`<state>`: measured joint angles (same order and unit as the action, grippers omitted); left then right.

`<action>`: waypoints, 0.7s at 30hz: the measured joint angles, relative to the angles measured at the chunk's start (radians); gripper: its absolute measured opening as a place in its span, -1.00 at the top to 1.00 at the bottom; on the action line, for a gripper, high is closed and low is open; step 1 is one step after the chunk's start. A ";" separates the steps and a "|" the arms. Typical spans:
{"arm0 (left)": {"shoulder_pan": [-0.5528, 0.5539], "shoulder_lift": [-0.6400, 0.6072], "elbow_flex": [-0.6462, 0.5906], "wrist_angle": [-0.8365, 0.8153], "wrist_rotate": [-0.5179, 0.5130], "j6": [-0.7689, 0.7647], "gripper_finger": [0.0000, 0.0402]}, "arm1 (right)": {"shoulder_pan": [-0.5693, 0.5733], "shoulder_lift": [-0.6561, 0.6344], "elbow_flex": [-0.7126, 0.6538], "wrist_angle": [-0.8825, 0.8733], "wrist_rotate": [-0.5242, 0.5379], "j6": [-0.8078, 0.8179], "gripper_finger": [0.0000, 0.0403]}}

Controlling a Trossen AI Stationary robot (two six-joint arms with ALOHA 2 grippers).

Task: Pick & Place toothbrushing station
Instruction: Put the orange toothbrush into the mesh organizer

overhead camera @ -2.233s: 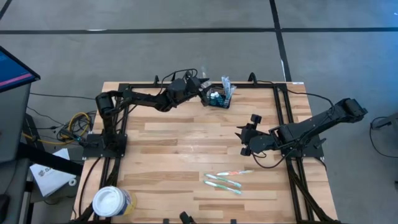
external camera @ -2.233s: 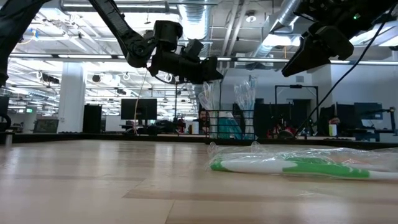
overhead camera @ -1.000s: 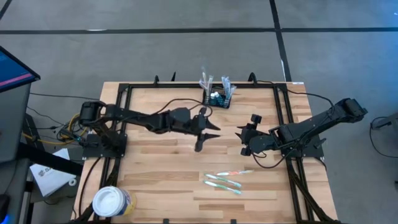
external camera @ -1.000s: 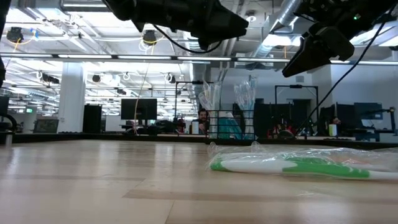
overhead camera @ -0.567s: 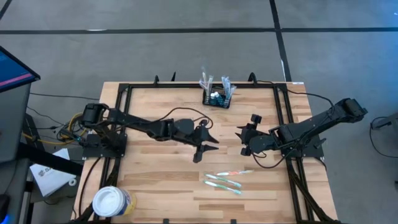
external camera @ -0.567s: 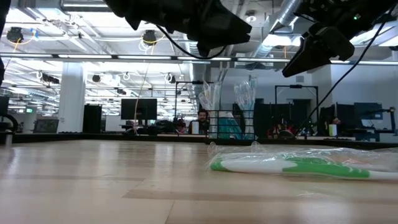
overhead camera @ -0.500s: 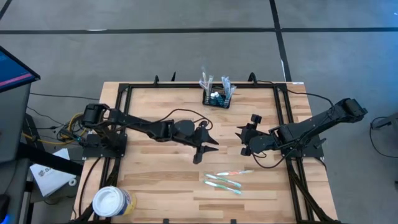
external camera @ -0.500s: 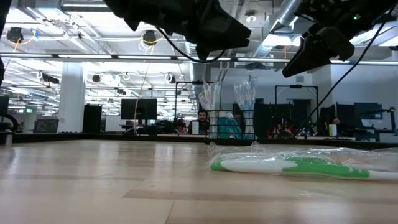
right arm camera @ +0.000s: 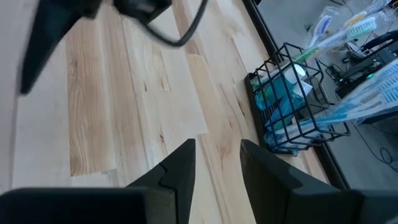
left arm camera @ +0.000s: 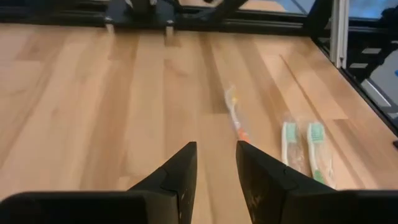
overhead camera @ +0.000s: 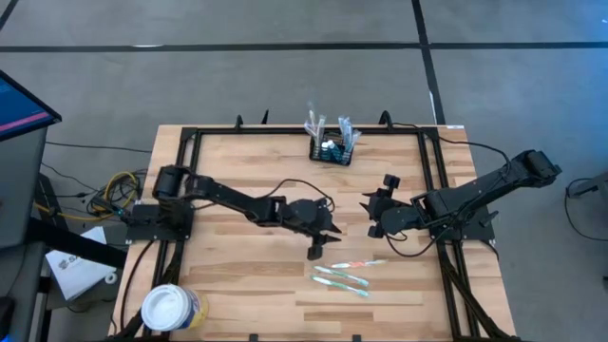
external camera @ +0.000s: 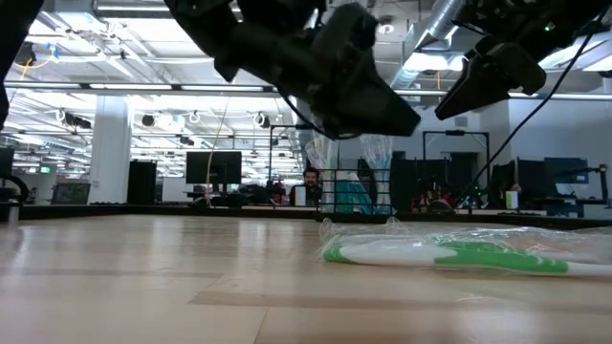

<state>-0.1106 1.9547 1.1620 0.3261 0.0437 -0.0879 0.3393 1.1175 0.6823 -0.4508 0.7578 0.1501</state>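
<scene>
Wooden table (overhead camera: 237, 256) planks lie beneath the left end effector (overhead camera: 321, 242), fingers slightly spread and empty, aimed at an orange toothbrush (left arm camera: 234, 116). Its wrapper could slip. The toothbrushing station (overhead camera: 334, 150) stands well apart, at the far edge.

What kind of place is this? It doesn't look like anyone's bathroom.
Most likely a robotics lab in an open-plan, industrial-style office. Exposed ceiling ducts hang overhead, rows of desks with monitors fill the room behind, and a wooden table fitted with a black frame carries two robot arms.
</scene>
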 joint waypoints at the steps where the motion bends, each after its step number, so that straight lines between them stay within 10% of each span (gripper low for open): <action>1: -0.005 0.018 0.016 0.001 0.000 0.000 0.47 | 0.000 0.000 0.000 -0.003 0.000 0.000 0.42; 21: -0.028 0.259 0.199 -0.016 -0.012 -0.007 0.47 | 0.000 0.000 0.000 -0.013 0.000 0.000 0.42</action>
<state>-0.1390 2.2139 1.3609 0.3101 0.0319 -0.0948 0.3393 1.1175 0.6823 -0.4633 0.7578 0.1501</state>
